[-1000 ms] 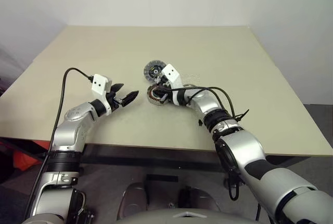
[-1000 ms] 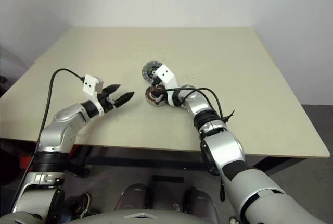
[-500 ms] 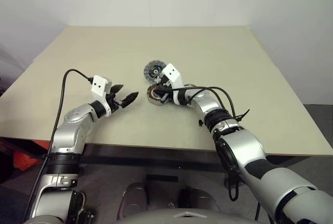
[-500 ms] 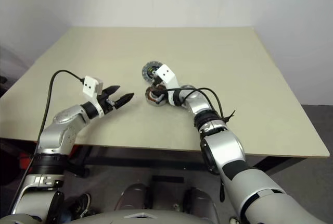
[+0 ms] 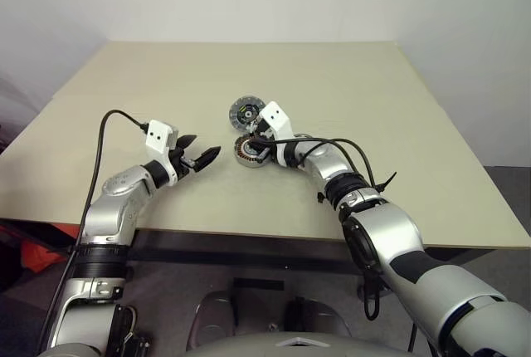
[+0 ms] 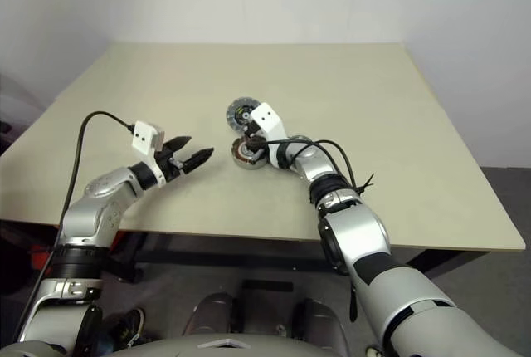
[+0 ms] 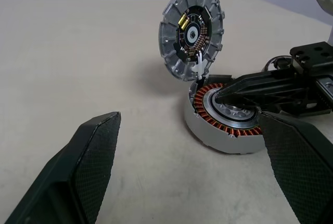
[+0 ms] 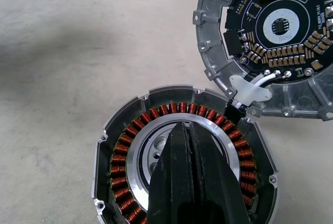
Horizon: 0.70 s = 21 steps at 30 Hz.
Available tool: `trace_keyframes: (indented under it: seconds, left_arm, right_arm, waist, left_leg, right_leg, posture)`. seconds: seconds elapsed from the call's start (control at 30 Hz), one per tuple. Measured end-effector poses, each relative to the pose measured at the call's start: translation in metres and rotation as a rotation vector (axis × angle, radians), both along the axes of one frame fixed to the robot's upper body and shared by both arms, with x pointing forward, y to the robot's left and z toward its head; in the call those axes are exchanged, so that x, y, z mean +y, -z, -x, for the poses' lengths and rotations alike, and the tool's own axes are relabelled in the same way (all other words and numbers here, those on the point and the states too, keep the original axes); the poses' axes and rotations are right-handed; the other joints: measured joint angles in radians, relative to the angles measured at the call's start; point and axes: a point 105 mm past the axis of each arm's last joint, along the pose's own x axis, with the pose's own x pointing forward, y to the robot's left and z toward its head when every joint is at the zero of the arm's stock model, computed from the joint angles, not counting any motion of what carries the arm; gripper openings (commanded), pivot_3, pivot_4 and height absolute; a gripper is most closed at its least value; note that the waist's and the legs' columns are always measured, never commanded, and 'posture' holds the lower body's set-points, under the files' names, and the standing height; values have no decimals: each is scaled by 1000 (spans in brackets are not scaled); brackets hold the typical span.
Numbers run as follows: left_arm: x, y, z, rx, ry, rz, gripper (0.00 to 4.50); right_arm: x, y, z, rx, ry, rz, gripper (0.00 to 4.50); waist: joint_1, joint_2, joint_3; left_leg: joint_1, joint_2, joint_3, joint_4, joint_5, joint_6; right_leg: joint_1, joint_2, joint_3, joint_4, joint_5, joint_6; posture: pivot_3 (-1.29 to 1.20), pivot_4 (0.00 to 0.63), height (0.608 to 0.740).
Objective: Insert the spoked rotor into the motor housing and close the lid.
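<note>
While lid (image 7: 191, 31) stands open, shiny rotor (image 8: 156, 148) inside copper-wound housing (image 7: 216, 130), right gripper (image 8: 191, 146) closed, left gripper (image 5: 203, 156) spread.

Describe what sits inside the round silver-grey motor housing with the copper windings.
Inside the round silver-grey motor housing, within the copper winding ring, sits the shiny silver spoked rotor. The shut right gripper presses onto it, covering its hub and most spokes. The hinged dark lid stands open.
</note>
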Motion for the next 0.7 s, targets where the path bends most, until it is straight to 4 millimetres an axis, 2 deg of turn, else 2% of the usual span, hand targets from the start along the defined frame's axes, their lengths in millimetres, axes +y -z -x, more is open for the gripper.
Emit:
trace_keyframes:
  seconds: [0.23,0.47,0.57,0.7]
  left_arm:
    - [1,2,1,7,-2,0,4500]
    - [0,2,1,7,-2,0,4500]
    - [1,2,1,7,-2,0,4500]
    - [1,2,1,7,-2,0,4500]
  right_arm:
    - [-6,-4,-3,-2,22,-20,60]
    - [-4,-28,-11,-52,15,-53,60]
    - [-1,-25,-9,-43,3,-56,60]
    - [8,-4,3,11,-21,-55,60]
  waist:
    - [0,0,0]
    - [-1,0,0]
    - [0,0,0]
    - [0,0,0]
  left_leg:
    - [0,0,0,0,0,0]
    - [0,0,0,0,0,0]
    - [0,0,0,0,0,0]
    - [0,0,0,0,0,0]
  right_leg:
    - [0,0,0,0,0,0]
    - [0,0,0,1,0,0]
    - [0,0,0,0,0,0]
    - [0,0,0,0,0,0]
  posture:
    - [0,0,740]
    - [0,0,740]
    - [0,0,740]
    - [0,0,740]
